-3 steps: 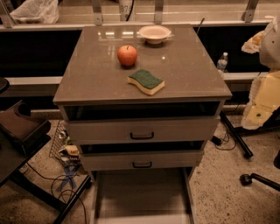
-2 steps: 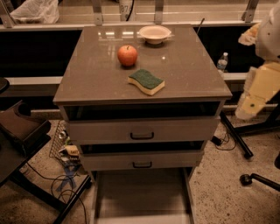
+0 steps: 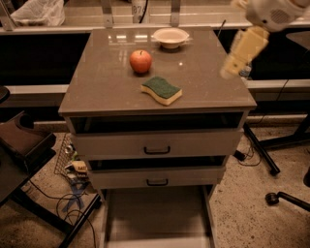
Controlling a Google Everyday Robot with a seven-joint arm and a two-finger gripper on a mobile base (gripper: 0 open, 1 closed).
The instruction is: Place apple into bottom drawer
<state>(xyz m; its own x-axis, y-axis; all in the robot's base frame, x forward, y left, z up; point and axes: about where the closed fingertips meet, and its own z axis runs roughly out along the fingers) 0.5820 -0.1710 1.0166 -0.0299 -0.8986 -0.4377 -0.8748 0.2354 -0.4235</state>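
Note:
The red-orange apple (image 3: 140, 61) sits on the grey cabinet top (image 3: 106, 82), left of centre toward the back. The bottom drawer (image 3: 157, 215) is pulled out at the foot of the cabinet, its flat floor bare. My gripper (image 3: 231, 68) hangs from the pale arm (image 3: 271, 14) over the right edge of the cabinet top, well to the right of the apple and apart from it.
A green and yellow sponge (image 3: 162, 90) lies in front of the apple. A white bowl (image 3: 170, 37) stands at the back. Two upper drawers with black handles (image 3: 157, 150) are slightly open. Cables and clutter (image 3: 75, 177) lie on the floor at left; chair legs (image 3: 286, 196) at right.
My arm has swung up and to the left, from beside the cabinet's right side to over the right edge of its top. The apple, sponge and bowl have not moved.

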